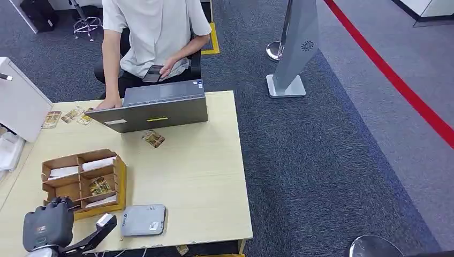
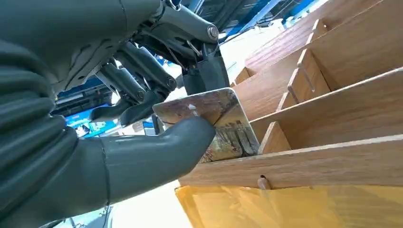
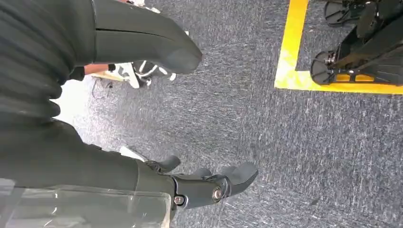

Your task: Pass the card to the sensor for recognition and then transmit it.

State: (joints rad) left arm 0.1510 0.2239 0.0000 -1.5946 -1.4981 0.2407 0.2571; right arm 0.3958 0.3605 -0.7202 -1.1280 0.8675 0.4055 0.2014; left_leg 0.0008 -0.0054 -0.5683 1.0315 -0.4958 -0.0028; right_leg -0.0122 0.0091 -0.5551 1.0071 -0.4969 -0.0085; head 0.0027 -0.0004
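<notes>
Your left hand (image 2: 142, 118) pinches a picture card (image 2: 223, 126) between thumb and fingers, right at the wooden divider box (image 1: 83, 182) near the table's (image 1: 203, 176) front left corner. Just right of it, along the front edge, lies the grey sensor (image 1: 143, 219). Your right hand (image 3: 209, 185) hangs over carpet, fingers loosely apart, holding nothing. At the far edge, a seated person rests a hand on a laptop (image 1: 160, 107).

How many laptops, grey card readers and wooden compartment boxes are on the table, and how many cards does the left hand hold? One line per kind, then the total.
Laptop: 1
Grey card reader: 1
Wooden compartment box: 1
Card held by the left hand: 1
Total: 4
</notes>
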